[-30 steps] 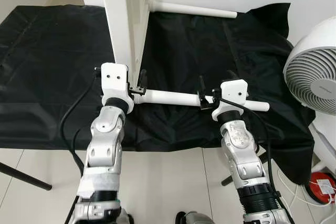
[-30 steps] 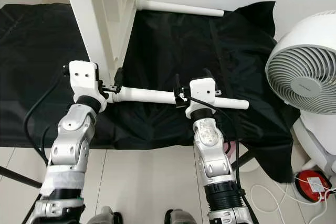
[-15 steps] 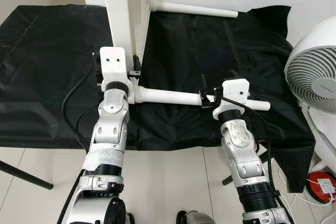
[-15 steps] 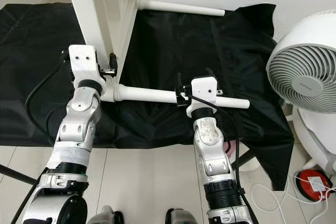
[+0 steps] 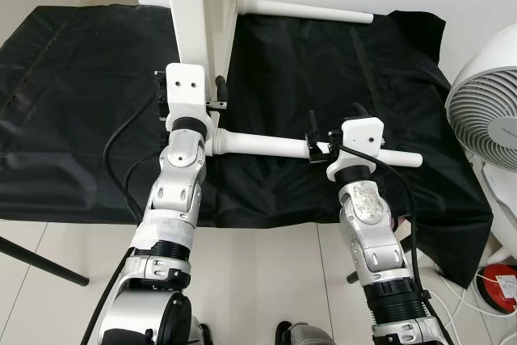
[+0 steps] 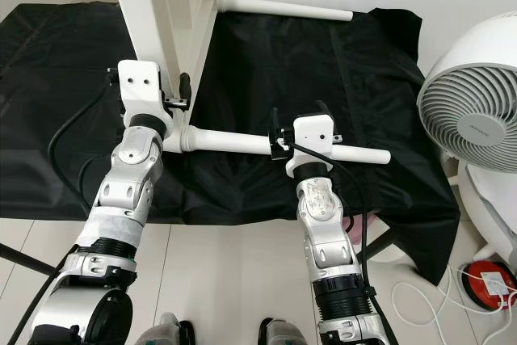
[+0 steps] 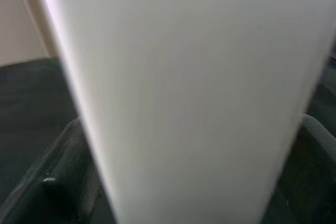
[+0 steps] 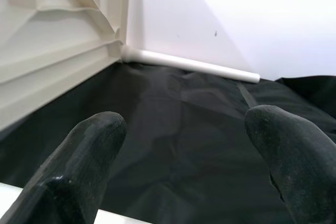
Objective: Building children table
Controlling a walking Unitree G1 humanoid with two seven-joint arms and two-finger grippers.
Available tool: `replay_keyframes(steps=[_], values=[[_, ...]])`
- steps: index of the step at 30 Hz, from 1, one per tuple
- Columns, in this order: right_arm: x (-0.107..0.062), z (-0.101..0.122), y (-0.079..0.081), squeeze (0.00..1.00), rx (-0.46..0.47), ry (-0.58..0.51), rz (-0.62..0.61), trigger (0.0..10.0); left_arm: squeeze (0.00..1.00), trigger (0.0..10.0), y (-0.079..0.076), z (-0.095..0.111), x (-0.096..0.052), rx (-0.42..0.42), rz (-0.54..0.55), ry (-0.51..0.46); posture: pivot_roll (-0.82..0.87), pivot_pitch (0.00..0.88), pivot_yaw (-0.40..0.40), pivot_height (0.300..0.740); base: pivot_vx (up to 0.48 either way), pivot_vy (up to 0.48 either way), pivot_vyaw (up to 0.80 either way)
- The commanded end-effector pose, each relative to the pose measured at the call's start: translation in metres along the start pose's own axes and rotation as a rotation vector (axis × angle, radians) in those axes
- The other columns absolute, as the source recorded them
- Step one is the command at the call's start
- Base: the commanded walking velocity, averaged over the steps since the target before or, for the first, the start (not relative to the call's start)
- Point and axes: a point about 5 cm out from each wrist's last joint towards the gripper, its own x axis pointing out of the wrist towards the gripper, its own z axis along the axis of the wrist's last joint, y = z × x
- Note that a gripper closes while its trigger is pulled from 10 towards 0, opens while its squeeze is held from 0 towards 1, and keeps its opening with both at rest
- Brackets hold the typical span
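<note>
Left pincer (image 5: 218, 94) is open around the tabletop (image 5: 190, 6) edge; right pincer (image 5: 333, 128), fingers apart, is held over the table leg (image 5: 266, 147).

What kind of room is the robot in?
Probably a room in a home, used as a spot for putting furniture together. A black sheet is spread over a table on the pale tiled floor, white table parts stand on it, and a white fan sits by the wall.

Both arms reach forward, left pincer (image 5: 216, 96) raised, right pincer (image 8: 184, 156) spread wide
</note>
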Motion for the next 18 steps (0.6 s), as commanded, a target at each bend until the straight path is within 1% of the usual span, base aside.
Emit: replay_keyframes(steps=[1,2,3,9,18], values=[[-0.003,-0.001,-0.001,0.0,-0.006,0.004,-0.005,10.0,0.0,10.0,-0.003,-0.006,-0.003,0.012,-0.042,0.012,-0.11,0.147,0.045,0.74,0.0,0.0,0.0],[-0.003,-0.001,-0.001,0.0,-0.006,0.004,-0.005,10.0,0.0,10.0,-0.003,-0.006,-0.003,0.012,-0.042,0.012,-0.11,0.147,0.045,0.74,0.0,0.0,0.0],[0.0,0.0,-0.001,0.0,-0.009,0.0,-0.002,10.0,0.0,10.0,-0.005,-0.011,-0.004,0.019,-0.06,0.023,-0.12,0.153,0.04,0.74,0.0,0.0,0.0],[0.005,0.004,0.001,0.0,-0.01,-0.015,0.009,10.0,0.0,10.0,-0.008,-0.019,-0.001,0.025,-0.044,0.041,-0.13,0.16,0.032,0.74,0.0,0.0,0.0],[0.009,0.009,-0.003,0.0,-0.015,-0.032,0.001,10.0,0.0,10.0,-0.009,-0.021,0.006,0.023,-0.017,0.042,-0.14,0.17,0.031,0.74,0.0,0.0,0.0]])
